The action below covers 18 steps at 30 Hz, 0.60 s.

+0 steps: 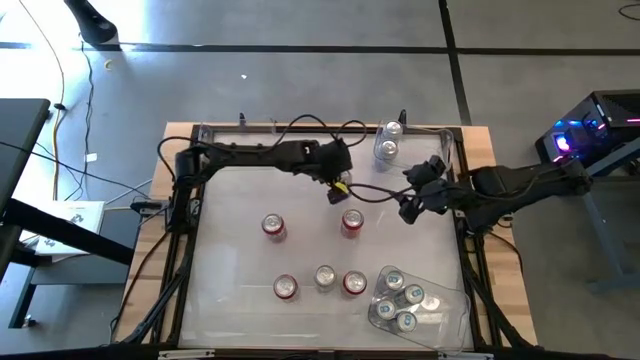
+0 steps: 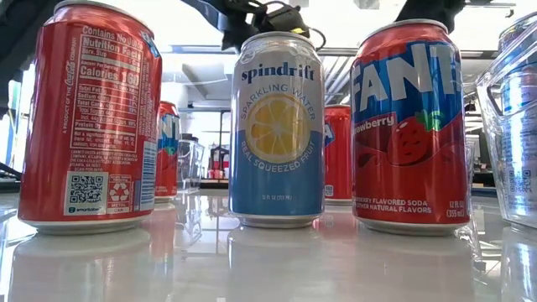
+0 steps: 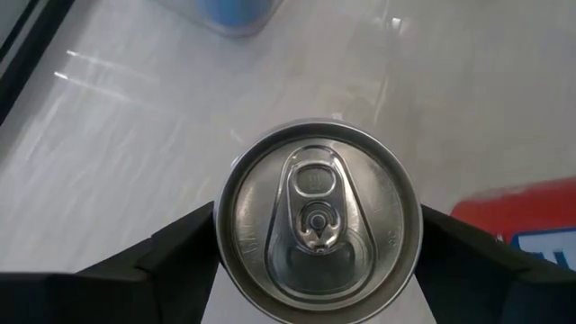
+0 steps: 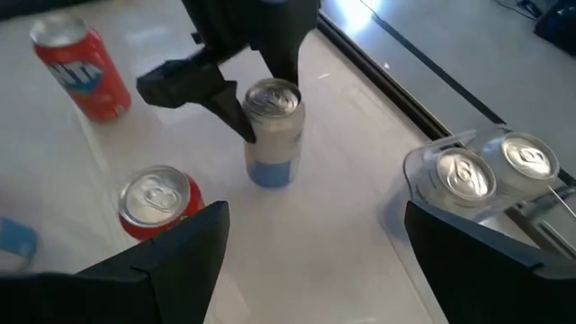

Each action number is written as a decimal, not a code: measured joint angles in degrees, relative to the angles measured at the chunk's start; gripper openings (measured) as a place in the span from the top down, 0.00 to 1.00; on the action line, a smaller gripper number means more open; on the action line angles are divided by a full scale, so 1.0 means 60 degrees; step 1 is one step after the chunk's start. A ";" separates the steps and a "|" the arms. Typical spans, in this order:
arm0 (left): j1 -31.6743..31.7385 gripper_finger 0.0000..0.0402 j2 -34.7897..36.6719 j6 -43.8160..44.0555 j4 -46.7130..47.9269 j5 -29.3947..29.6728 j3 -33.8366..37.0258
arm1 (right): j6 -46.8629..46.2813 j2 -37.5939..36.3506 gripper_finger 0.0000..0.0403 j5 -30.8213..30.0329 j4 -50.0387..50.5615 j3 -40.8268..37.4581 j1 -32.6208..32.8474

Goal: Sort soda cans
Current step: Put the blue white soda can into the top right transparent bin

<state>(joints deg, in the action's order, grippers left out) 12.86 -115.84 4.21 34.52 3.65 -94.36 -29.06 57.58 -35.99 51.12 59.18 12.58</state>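
Note:
A silver soda can with a blue base (image 4: 272,135) stands between the fingers of my left gripper (image 1: 338,184), which is opening around it at the table's far middle; the left wrist view looks down on its top (image 3: 317,216). My right gripper (image 1: 412,205) hovers open just right of it, holding nothing. Two red cans (image 1: 273,226) (image 1: 352,222) stand upright mid-table. Near the front stand two more red cans (image 1: 286,288) (image 1: 354,284) and a silver can with a lemon print (image 2: 277,126). In the high view the left gripper hides the can between its fingers. My left gripper lets go of the can's side wall just under the top rim (image 4: 256,126) between its two fingers, one on each side (image 3: 193,238). The fingers slant down at it from above and from the table's left. The can is upright, its blue base (image 4: 270,175) at the table top.
A clear bin (image 1: 388,150) at the far right edge holds two silver cans. Another clear bin (image 1: 445,300) at the near right holds several silver cans. A raised frame (image 1: 180,250) runs around the white work surface. The red can (image 4: 157,202) stands close beside the can at my left gripper.

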 joint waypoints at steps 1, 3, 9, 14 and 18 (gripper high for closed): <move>0.0004 0.22 -0.0038 -0.0039 -0.0064 -0.0017 -0.0006 | -0.0084 0.0040 0.18 -0.0068 0.0072 0.0000 0.0030; 0.0027 0.20 -0.0080 -0.0127 -0.0074 -0.0046 -0.0006 | -0.0088 0.0156 0.18 -0.0146 0.0221 0.0000 0.0104; 0.0110 0.16 0.0061 -0.0254 0.0274 -0.0608 -0.0008 | 0.0266 0.0839 0.18 -0.0240 0.0082 0.0000 0.0097; 0.0070 0.15 0.0459 -0.0356 0.0558 -0.0592 -0.0027 | 0.1034 0.1556 0.18 -0.0470 -0.0488 0.0000 -0.0068; -0.0083 0.15 0.1034 -0.0555 0.1517 -0.0160 -0.0027 | 0.2210 0.2022 0.18 0.0461 -0.1827 0.0000 -0.0460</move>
<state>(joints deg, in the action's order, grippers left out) 12.36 -109.64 0.88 43.62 2.69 -94.52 -15.80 69.72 -33.22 40.15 59.18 9.82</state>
